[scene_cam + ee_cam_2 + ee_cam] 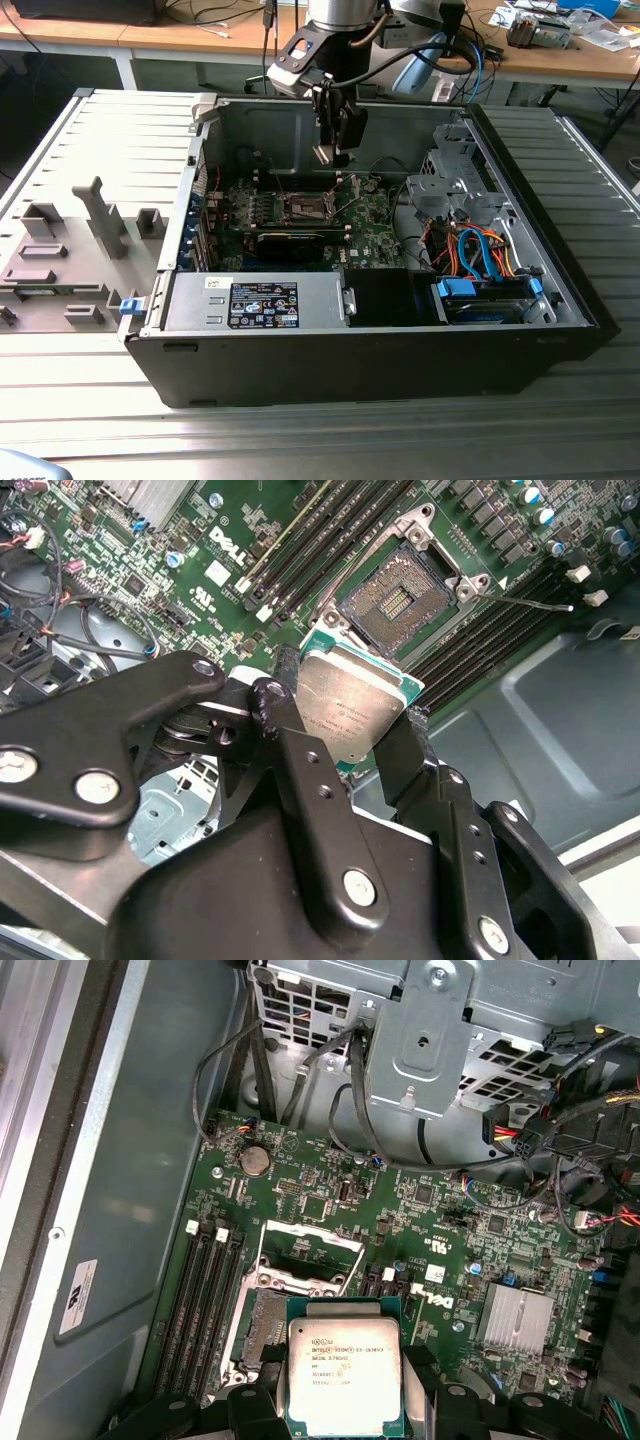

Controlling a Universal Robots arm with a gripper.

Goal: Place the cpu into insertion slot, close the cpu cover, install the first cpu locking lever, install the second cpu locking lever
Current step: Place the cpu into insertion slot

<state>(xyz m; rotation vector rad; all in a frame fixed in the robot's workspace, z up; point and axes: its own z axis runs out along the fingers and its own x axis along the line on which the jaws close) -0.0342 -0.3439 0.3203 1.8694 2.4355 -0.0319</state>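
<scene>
Exterior view's left: grey fixture tray (60,260) on the ribbed worktop (300,440), well apart from the work and no risk. Centre: open case (350,350) with the green board (375,225) on its floor. The gripper (335,150) hangs above the board, closed narrow on the cpu (350,705). It pinches the chip by two opposite edges, metal top facing the wrist cameras. The cpu is in the air, not yet seated. The slot (398,598) lies open just beyond it, pins bare. The cover (310,1252) looks swung up at the slot's far side, and a thin lever (525,602) sticks out sideways. Main risk, as I judge it: in the second wrist view the chip sits skewed to the slot's square, so a descent without squaring it could land a corner on the pins and bend them. Second risk: the grip is on the edges only, so a small slip or a knock on the slot rim could tilt or drop the chip. Third: the raised cover and the loose lever are near the path, and a finger could catch either one. Memory slots (205,1300) run just beside the slot, so a sideways offset could set the chip on them. Exterior view's right: drive cage (455,185) and coloured cables (470,250), apart from the gripper. They are a snag risk only if the arm swings wide that way.
</scene>
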